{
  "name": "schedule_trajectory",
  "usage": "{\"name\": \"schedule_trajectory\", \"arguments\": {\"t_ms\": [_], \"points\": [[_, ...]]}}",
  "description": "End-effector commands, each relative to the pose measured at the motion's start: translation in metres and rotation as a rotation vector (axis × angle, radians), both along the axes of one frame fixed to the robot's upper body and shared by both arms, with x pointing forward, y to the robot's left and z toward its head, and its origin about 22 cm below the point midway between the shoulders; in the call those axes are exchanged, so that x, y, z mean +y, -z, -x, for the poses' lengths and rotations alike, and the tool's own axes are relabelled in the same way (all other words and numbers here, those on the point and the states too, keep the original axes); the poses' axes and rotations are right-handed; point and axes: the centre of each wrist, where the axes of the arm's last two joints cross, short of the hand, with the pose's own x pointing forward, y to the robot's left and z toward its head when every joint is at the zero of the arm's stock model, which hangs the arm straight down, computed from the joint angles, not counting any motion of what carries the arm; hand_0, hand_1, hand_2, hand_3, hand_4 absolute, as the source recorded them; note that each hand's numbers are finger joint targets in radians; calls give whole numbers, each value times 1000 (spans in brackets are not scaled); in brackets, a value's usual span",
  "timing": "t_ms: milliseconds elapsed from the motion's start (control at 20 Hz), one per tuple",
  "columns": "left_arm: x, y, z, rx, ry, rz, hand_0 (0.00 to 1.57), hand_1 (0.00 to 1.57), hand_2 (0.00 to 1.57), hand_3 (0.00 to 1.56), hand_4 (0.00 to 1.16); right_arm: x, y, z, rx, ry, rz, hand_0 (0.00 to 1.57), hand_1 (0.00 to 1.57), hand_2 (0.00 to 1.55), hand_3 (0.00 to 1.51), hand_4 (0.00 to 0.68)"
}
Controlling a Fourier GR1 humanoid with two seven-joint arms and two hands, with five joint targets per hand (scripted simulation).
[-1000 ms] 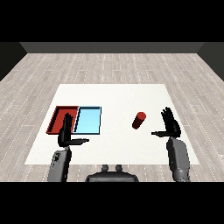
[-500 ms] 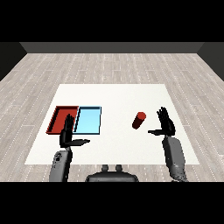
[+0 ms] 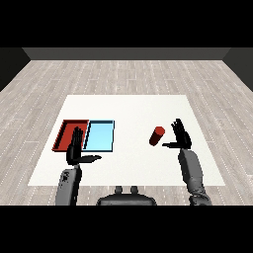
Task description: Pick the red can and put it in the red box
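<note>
Red can [image 3: 157, 136]: I see it on the surface, just left of my right hand [image 3: 182, 136].
Right hand: fingers spread, holding nothing.

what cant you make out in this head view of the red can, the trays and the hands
- Red tray: its near right corner is hidden behind the left hand.
- Small red cylindrical can: too small to read any label; the side facing away is hidden.
- Right hand: open beside the can, but any gap between them is hard to judge from this angle.

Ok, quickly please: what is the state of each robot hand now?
Left robot hand: open, holding nothing.
Right robot hand: open, holding nothing, beside the red can.
</note>
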Motion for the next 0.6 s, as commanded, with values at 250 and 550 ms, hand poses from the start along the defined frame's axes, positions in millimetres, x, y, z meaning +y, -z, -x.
{"name": "schedule_trajectory", "arguments": {"t_ms": [250, 550], "points": [[19, 15, 9, -10, 10, 20, 0, 0, 0, 0, 0, 31, 21, -27, 44, 1, -37, 0, 0, 0, 0, 0], [13, -13, -5, -7, 3, 19, 0, 0, 0, 0, 0, 25, 31, -4, 51, -21, -79, 0, 0, 0, 0, 0]]}}
